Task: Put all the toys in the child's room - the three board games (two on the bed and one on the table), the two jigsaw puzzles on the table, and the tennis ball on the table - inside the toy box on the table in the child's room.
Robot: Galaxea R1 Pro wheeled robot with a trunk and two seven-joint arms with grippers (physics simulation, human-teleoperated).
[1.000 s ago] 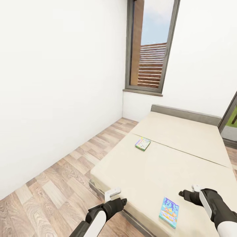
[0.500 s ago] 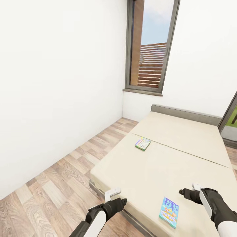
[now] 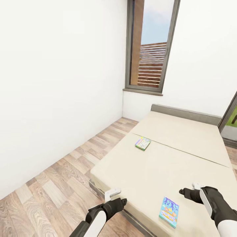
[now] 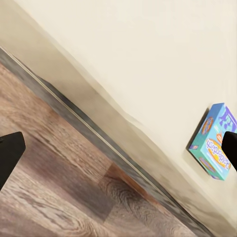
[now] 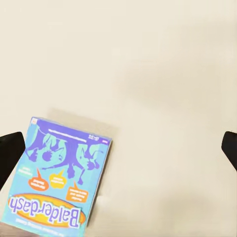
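Two board games lie on the beige bed (image 3: 177, 158). A blue "Balderdash" box (image 3: 169, 211) sits near the bed's front edge, and a smaller green-white box (image 3: 143, 143) lies farther back by the left edge. My right gripper (image 3: 188, 189) hovers open just above and right of the blue box (image 5: 57, 182), its fingertips (image 5: 10, 153) wide apart. My left gripper (image 3: 121, 195) is open over the bed's front-left corner, with the blue box (image 4: 213, 143) off to its side. The table, toy box, jigsaw puzzles and tennis ball are out of view.
Wood-plank floor (image 3: 59, 184) runs along the bed's left side up to a white wall (image 3: 49, 98). A tall window (image 3: 151, 46) stands behind the grey headboard (image 3: 184, 113). A dark door frame (image 3: 228, 115) borders the far right.
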